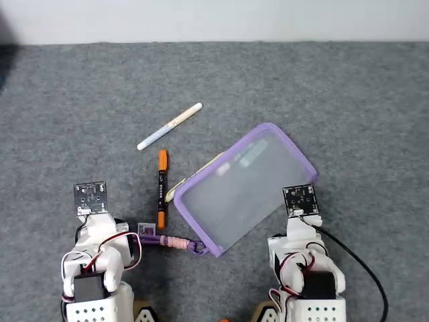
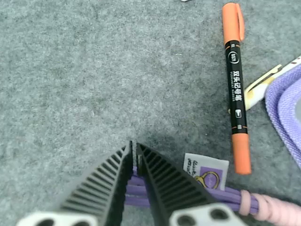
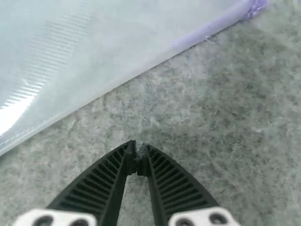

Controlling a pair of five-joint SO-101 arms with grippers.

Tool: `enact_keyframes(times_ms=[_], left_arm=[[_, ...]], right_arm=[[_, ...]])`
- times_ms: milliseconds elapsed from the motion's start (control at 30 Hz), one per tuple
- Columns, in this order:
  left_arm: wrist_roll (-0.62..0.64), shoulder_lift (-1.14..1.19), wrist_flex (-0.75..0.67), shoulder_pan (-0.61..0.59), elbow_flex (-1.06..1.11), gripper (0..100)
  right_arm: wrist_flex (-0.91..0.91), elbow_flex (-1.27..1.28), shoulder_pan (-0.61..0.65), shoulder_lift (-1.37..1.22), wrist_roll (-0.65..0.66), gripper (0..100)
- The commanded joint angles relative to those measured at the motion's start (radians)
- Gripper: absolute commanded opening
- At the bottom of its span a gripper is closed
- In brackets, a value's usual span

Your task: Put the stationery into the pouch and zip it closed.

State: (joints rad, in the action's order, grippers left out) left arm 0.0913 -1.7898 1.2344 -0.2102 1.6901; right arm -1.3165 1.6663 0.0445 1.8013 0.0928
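A translucent pouch with purple trim lies flat at the middle of the grey carpet. Its purple strap with a pink sleeve trails toward the left arm. An orange-and-black marker lies just left of the pouch. A white-and-blue pen lies farther back. A pale yellow pen pokes out at the pouch's left edge. My left gripper is shut, low over the carpet, with the strap running under its fingers. My right gripper is shut and empty, just short of the pouch's near edge.
A small white tag hangs on the strap beside the marker. The right arm sits at the front right with a black cable trailing beside it. A pale wall borders the carpet at the back.
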Motion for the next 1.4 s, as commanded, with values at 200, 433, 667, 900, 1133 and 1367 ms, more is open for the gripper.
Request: enact_keyframes(times_ms=[200,433,667,900,1133,1367], left_arm=[[-0.002,-0.003,-0.021,0.003,-0.007,1],[-0.002,-0.003,-0.021,0.003,-0.007,1],[-0.002,-0.003,-0.021,0.003,-0.007,1],[-0.002,-0.003,-0.021,0.003,-0.007,1],[-0.002,-0.003,-0.021,0.003,-0.007,1],[-0.002,-0.003,-0.021,0.003,-0.007,1]], right_arm=[[0.196,0.012,-0.016,0.013,0.025,0.9],[0.213,-0.08,0.031,0.002,-0.152,0.8],[0.234,-0.029,0.062,0.002,-0.15,0.8],[0.182,-0.163,0.073,-0.058,-0.153,0.8],[0.14,-0.423,0.073,-0.46,-0.158,0.8],[0.312,-0.485,0.065,-0.947,-0.157,0.8]])
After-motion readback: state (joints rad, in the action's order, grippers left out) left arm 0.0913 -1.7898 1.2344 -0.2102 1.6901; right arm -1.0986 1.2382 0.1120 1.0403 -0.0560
